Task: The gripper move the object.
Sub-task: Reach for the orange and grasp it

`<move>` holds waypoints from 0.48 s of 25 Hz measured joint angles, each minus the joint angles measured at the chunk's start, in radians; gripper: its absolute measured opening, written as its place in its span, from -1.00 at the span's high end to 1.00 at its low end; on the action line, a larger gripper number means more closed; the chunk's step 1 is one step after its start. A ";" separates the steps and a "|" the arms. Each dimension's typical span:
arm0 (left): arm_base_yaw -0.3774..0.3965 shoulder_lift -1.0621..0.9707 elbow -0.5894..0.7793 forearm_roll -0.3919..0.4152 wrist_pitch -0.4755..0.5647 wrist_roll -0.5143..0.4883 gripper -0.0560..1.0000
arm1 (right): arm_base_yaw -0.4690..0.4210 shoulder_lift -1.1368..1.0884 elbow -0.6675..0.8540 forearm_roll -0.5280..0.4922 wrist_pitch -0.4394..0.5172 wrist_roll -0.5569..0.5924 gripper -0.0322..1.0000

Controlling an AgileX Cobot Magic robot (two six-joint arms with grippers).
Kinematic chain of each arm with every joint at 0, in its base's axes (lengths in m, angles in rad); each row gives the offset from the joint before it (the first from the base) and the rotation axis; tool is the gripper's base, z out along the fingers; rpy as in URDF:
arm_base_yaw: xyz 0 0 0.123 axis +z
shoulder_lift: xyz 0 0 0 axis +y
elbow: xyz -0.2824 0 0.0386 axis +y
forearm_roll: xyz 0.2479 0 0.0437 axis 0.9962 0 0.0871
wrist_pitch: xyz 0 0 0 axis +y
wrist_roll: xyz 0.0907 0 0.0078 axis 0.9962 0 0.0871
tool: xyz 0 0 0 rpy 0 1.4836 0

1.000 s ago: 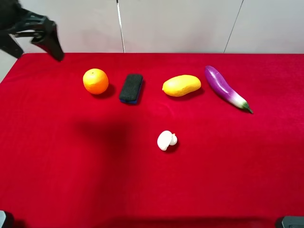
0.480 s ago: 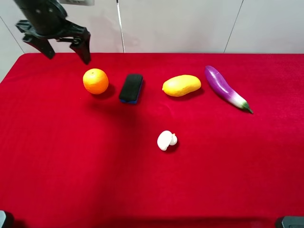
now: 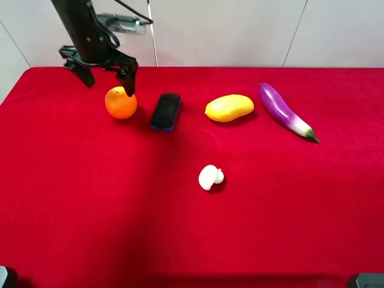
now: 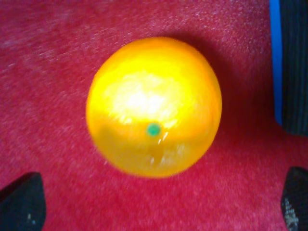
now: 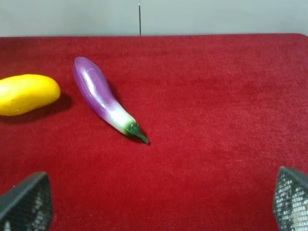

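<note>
Orange (image 3: 120, 103) below L gripper (image 3: 110, 87), jaws spread wide, no contact; black eraser (image 3: 165, 111) just beside, open red cloth (image 3: 72, 180) other sides.

A wide table under a deep red, velvety cloth (image 3: 288, 240) fills the scene from left to right. Behind its far edge stand pale grey wall panels (image 3: 228, 30), split by thin dark seams (image 3: 155, 48). The light is soft and even, with a faint shadow on the near-left cloth.
</note>
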 joint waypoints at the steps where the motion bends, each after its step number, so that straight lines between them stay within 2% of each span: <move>1: -0.004 0.011 0.000 0.000 -0.002 0.000 -0.95 | 0.000 0.000 0.000 0.000 0.000 0.000 -0.41; 12: -0.010 0.082 -0.011 0.035 -0.032 -0.037 -0.95 | 0.000 0.000 0.000 0.001 0.000 0.000 -0.41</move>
